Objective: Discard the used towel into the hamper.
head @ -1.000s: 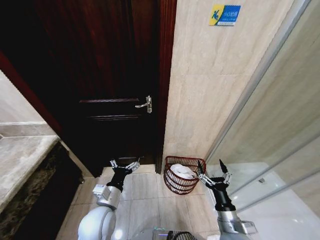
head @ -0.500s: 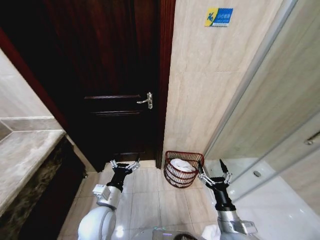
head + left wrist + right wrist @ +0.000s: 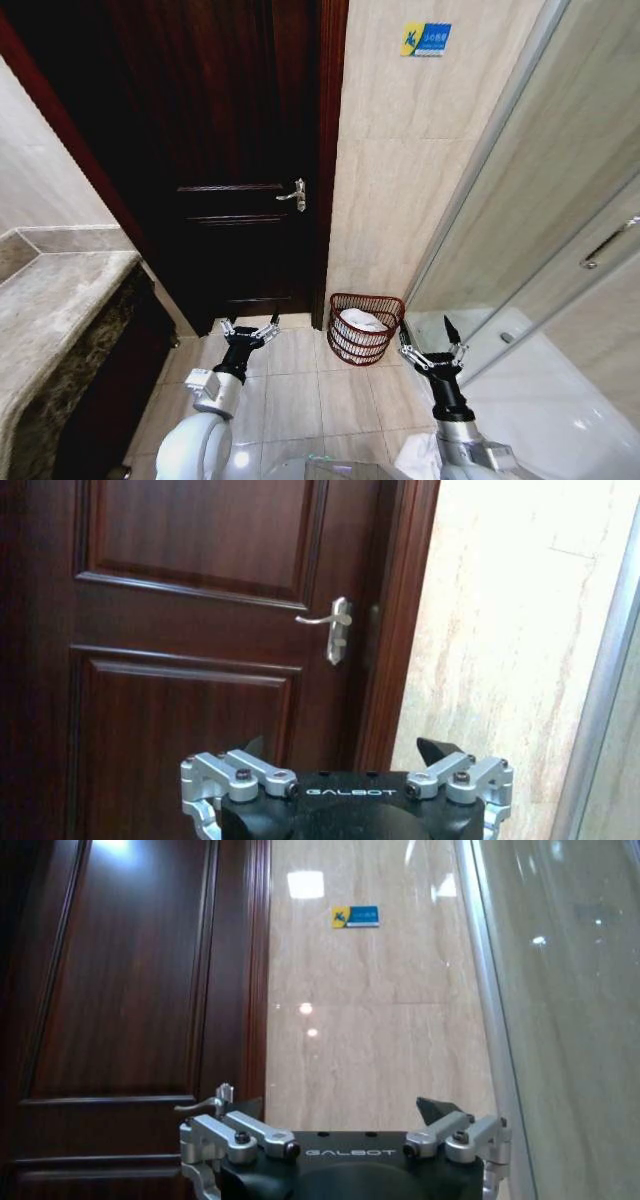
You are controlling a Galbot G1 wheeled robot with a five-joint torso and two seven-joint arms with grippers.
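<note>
Bright and even over the pale wall tiles point(image 3: 400, 180) and the floor point(image 3: 300, 390), dim across the dark door point(image 3: 230, 150), with panel detail nearly lost in the upper part. Strong wide-angle bending in the head view: door frame and glass partition point(image 3: 520, 200) leaning outward toward the edges. Glare patches on the wall in the right wrist view, one large bright spot above the blue sign point(image 3: 356, 916), two smaller below. Washed-out white on the tile in the left wrist view. Soft reflections on the glossy floor. Slight softness overall; no hard shadows.
</note>
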